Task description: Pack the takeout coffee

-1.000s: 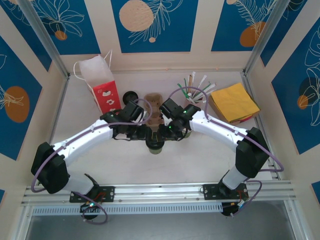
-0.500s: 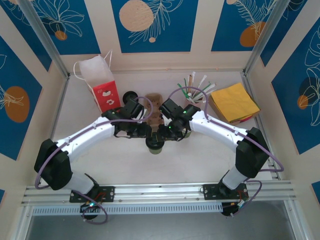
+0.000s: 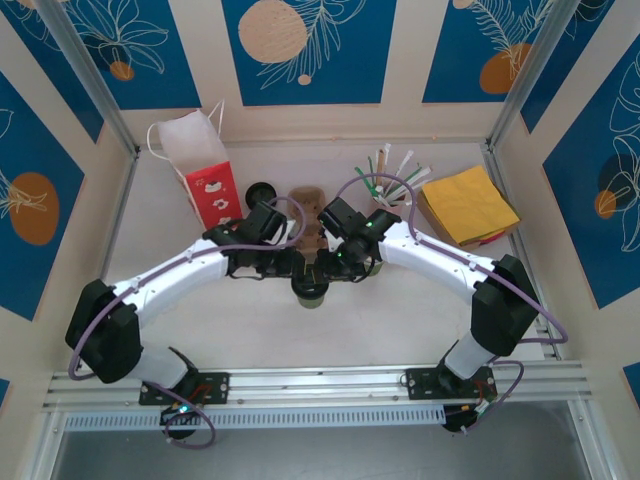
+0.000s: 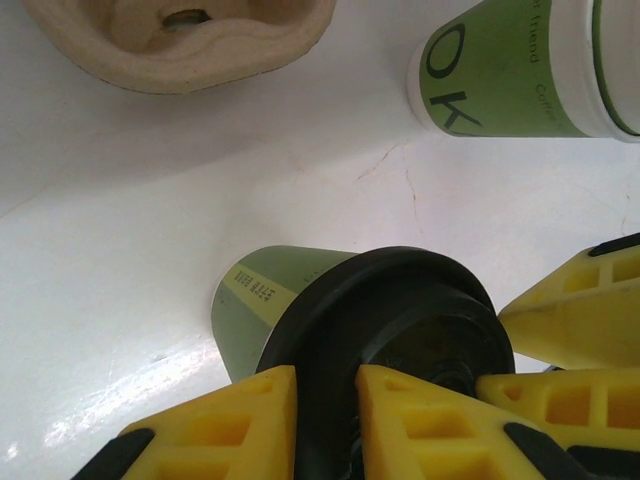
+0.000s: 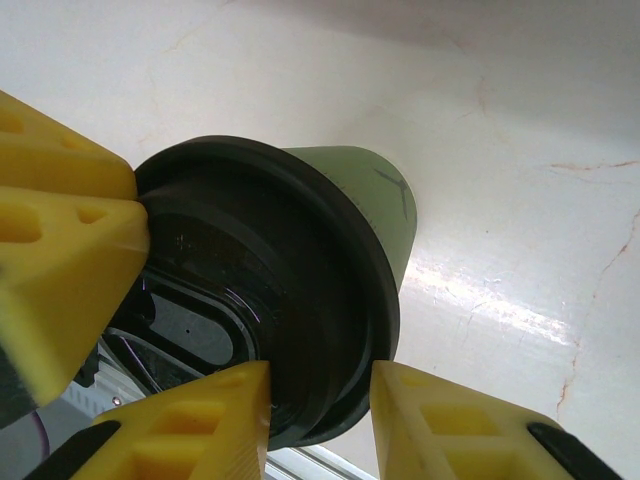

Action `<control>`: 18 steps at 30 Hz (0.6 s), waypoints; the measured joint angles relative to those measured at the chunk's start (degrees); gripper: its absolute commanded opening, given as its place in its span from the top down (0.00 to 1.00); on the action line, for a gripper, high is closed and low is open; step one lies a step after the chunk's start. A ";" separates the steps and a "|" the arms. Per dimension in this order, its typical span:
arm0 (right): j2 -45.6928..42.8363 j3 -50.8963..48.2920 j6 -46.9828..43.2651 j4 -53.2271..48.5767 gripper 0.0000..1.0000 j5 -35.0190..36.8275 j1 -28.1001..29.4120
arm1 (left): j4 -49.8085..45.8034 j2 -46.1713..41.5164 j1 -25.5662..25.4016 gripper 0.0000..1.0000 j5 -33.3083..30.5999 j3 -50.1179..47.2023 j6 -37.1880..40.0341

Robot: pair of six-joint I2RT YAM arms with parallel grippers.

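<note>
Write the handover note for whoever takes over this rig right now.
Left end effector: appears pinched on the lid rim of the takeout coffee.
Right end effector: pinched on the same rim from the other side.
The cup stands on the table, just in front of the pulp carrier; paper bag at far left.
Done: lid on.
To do: likely seat the cup in the carrier, then pack.
</note>
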 measured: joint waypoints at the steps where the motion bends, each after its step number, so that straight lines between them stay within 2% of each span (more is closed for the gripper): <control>1: 0.00 -0.02 0.02 0.00 0.68 0.02 0.00 | 0.42 -0.15 0.00 0.79 0.07 -0.37 -0.02; 12: -0.22 -0.33 0.42 0.37 0.68 0.13 0.02 | 2.40 -0.81 0.11 0.79 0.24 -1.90 0.00; 18: -0.26 -0.33 0.42 0.44 0.68 0.24 0.17 | -3.37 -0.46 0.11 0.72 -1.05 1.90 0.02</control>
